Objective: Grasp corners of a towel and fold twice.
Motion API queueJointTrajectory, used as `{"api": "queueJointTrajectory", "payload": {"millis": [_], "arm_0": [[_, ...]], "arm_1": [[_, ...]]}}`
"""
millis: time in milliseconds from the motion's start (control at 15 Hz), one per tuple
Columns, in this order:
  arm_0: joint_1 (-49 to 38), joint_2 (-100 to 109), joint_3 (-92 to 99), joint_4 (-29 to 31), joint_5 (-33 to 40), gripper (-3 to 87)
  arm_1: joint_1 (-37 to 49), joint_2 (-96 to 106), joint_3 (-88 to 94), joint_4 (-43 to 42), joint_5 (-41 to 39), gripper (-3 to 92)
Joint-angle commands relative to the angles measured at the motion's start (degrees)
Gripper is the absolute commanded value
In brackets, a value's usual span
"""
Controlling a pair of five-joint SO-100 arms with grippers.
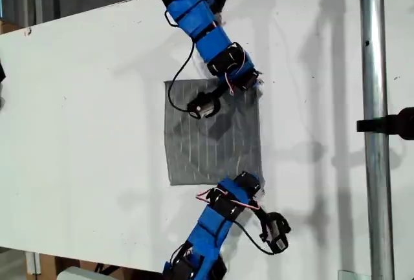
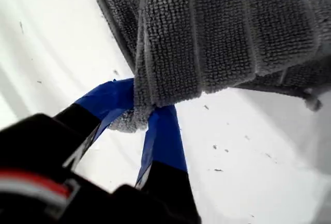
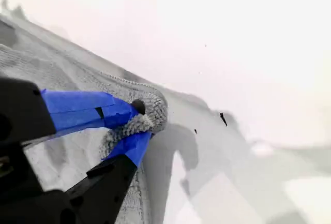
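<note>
The towel [image 1: 213,131], grey terry with thin pale parallel stripes, lies mostly flat in the middle of the white table [image 1: 84,131], roughly square. My first gripper [image 2: 142,115] is clamped on a bunched corner, the cloth hanging in ribbed folds above its blue-taped jaws. My second gripper [image 3: 137,125] pinches another corner, curled into a small roll. In the exterior view, 2 blue arms meet the towel's right-hand corners.

The towel [image 1: 210,134] lies on the table [image 1: 84,131] between two arms, each at one of its corners on the exterior view's right, a pole [image 1: 375,163] beyond.
</note>
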Motion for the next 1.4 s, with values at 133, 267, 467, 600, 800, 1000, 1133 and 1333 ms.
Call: {"api": "queueJointTrajectory", "payload": {"millis": [133, 267, 467, 600, 800, 1000, 1133, 1333], "arm_0": [[3.5, 13.6, -1.1, 0.3, 2.5, -1.9], [-3.4, 20.8, 8.4, -0.6, 1.1, -1.9], [-20.5, 33.3, 26.8, -6.2, 7.4, -1.9], [-30.3, 36.8, 32.7, -6.8, 12.0, -1.9], [-40.1, 39.9, 37.4, -9.1, 17.8, -1.9], [-43.8, 40.9, 37.3, -9.5, 21.0, -1.9], [-41.0, 42.2, 40.3, -10.2, 17.8, -1.8], [-34.0, 45.2, 49.9, -17.7, 9.2, -1.7]], "arm_1": [[-2.6, -2.0, -19.4, 11.5, -0.4, -0.2], [5.4, 2.7, -15.3, 18.0, 0.1, -0.2], [24.0, 14.8, -2.6, 18.5, -7.5, -0.2], [35.7, 19.8, 3.2, 14.9, -14.4, -0.2], [45.9, 21.0, 4.7, 10.0, -24.6, -0.2], [49.7, 21.0, 4.2, 8.1, -31.0, -0.2], [44.6, 20.6, 6.7, 8.3, -29.2, -0.2], [36.1, 18.1, 12.7, 7.3, -20.8, -0.2]]}}
